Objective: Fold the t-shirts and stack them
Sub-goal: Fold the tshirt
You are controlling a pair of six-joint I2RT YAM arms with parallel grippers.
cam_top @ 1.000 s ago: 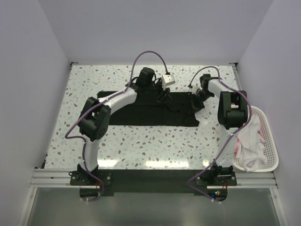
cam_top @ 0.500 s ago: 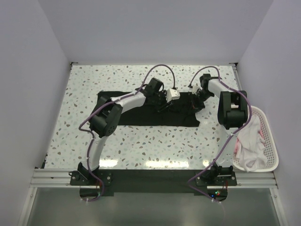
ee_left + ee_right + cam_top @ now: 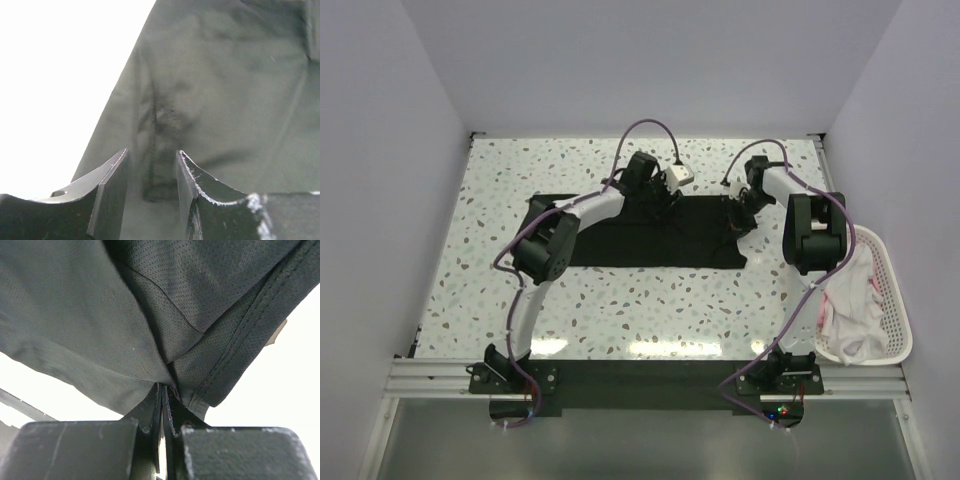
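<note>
Since a second ago my left arm has swung in: its elbow sat further out to the left, now it is drawn toward the middle. My right arm has not shifted.

Top view:
- Black shirt (image 3: 650, 245) lies flat on the bench (image 3: 500, 180), a wide dark band across the middle.
- Left end effector (image 3: 662, 207) is over the shirt's far edge, near its centre.
- Right end effector (image 3: 738, 218) is at the shirt's right end, near the far corner.
- Basket (image 3: 898, 300) stands at the bench's right edge, well apart from the black shirt, with pale shirts (image 3: 848, 305) heaped in it, white with some pink.

Left wrist view:
- Left end effector (image 3: 152, 152): fingers (image 3: 111, 195) stand apart, with a clear gap between them.
- Black shirt (image 3: 225, 100) fills the right and centre; a crumpled ridge of it runs ahead in line with the gap.
- I cannot see any cloth clamped.
- Shirt edge runs diagonally; the bench (image 3: 60, 75) beside it is washed out to white.

Right wrist view:
- Right end effector (image 3: 162, 390): jaws together, clamped on a pinch of the black shirt (image 3: 75, 315).
- Cloth rises from the grip in folds; a stitched hem (image 3: 250, 330) runs up to the right.
- Mesh weave is visible at this range.
</note>
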